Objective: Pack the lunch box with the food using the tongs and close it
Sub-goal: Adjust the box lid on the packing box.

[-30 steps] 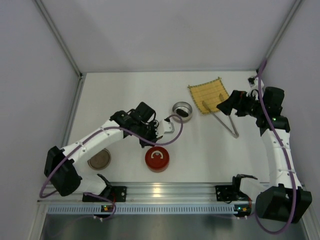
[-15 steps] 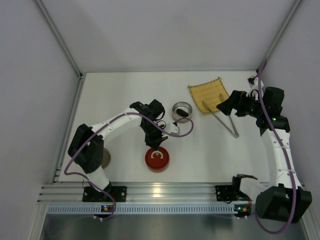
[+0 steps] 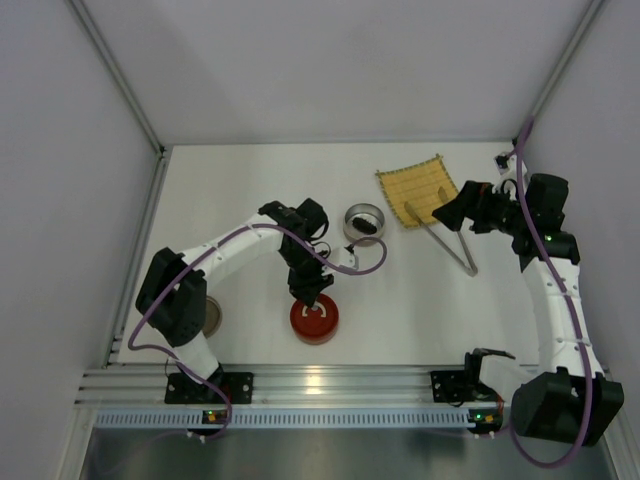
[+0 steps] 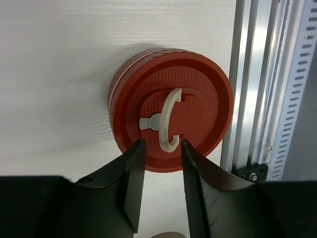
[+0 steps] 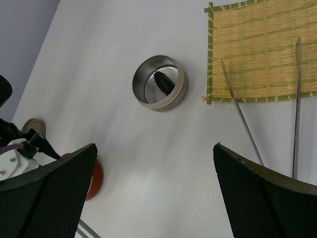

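The lunch box [image 3: 364, 222] is a round steel tin standing open left of the mat; the dark spiky food piece [image 5: 163, 82] lies inside it [image 5: 160, 89]. The tongs [image 3: 452, 243] lie in a V, their thin arms [image 5: 241, 119] reaching onto the yellow mat. A red round lid [image 4: 171, 109] with a cream loop handle [image 4: 168, 119] rests near the front rail [image 3: 314, 320]. My left gripper [image 4: 162, 143] hangs just over it [image 3: 308, 290], jaws partly open and holding nothing, tips either side of the handle's end. My right gripper [image 5: 154, 146] stands wide open above the tongs [image 3: 447, 215].
The yellow woven mat [image 3: 418, 190] lies at the back right. A tan round disc [image 3: 208, 318] sits at the front left, half hidden by the left arm. The aluminium rail [image 4: 252, 99] runs close in front of the red lid. Grey walls close in the table.
The left arm came a little lower above the red lid. Its jaws went from shut to partly open. The right arm stayed still.
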Robot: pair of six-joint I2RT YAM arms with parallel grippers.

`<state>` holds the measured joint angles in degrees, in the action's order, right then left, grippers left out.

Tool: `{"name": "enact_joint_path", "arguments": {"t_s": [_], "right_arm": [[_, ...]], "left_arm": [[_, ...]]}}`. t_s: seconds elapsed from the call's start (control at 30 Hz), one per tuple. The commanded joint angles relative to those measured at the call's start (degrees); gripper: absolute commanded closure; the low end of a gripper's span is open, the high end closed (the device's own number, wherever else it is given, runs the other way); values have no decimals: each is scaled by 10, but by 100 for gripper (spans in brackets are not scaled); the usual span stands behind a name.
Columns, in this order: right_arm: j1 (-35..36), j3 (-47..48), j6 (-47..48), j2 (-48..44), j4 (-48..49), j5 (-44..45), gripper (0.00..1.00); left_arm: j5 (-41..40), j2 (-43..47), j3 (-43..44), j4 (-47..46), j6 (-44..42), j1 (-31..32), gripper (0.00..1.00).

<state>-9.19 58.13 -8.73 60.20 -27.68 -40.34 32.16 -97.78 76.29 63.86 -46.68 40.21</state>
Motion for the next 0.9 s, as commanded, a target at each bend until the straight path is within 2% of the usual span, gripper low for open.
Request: {"name": "enact_joint_path", "arguments": {"t_s": [0.0, 0.03, 0.1, 0.2, 0.3, 0.5, 0.87], "right_arm": [[-11, 4, 4, 2, 18, -11, 0], [-11, 4, 5, 2, 17, -11, 1], [-11, 3, 6, 2, 15, -13, 1], [-11, 1, 6, -1, 16, -13, 1], [-10, 0, 4, -2, 18, -14, 1], [-11, 1, 6, -1, 17, -14, 1], [-11, 2, 3, 4, 21, -17, 1]], "left_arm": [[25, 21, 9, 7, -10, 2, 60], [24, 22, 8, 1, -9, 2, 61], [27, 30, 10, -4, -4, 0, 75], [30, 36, 25, -13, 4, -4, 88], [23, 24, 40, -12, 7, -6, 92], [-7, 4, 25, -29, -5, -4, 95], [-59, -6, 0, -53, 1, 19, 91]]}}
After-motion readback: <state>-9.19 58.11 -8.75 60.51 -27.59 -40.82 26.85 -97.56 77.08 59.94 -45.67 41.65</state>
